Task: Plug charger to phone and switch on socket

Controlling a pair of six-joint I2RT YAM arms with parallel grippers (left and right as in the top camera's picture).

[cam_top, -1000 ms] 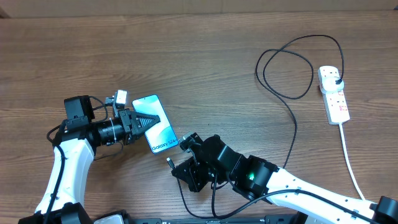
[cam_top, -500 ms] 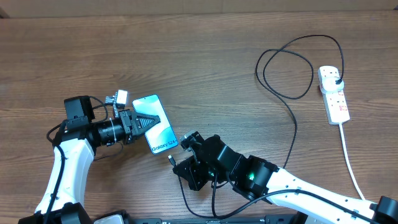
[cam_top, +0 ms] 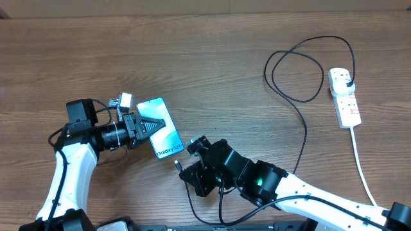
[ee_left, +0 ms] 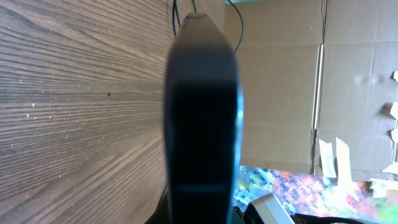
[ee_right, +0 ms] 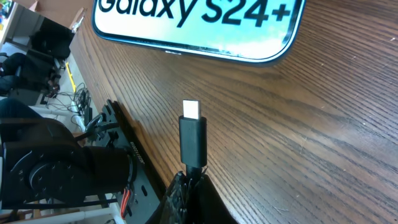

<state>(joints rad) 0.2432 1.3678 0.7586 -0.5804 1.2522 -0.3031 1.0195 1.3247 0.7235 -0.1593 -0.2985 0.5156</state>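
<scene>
The phone [cam_top: 164,131] lies slanted at centre left, its teal screen lit and the "Galaxy" text at its near short edge. My left gripper [cam_top: 150,125] is shut on the phone from the left. In the left wrist view the phone [ee_left: 202,124] shows edge-on as a dark bar. My right gripper [cam_top: 187,170] is shut on the charger's connector end [cam_top: 177,165], just below the phone's near edge. In the right wrist view the connector [ee_right: 193,134] points at the phone's edge [ee_right: 199,25] across a short gap. The black cable [cam_top: 302,128] loops back to a plug [cam_top: 347,83] in the white socket strip [cam_top: 345,99].
The strip's thick white cord [cam_top: 363,173] runs down the right side to the front edge. The black cable makes a wide loop [cam_top: 289,70] at the back right. Cardboard walls [ee_left: 280,93] stand beyond the table.
My right gripper has edged the connector slightly towards the phone's near edge. The left gripper and the phone have not moved.
</scene>
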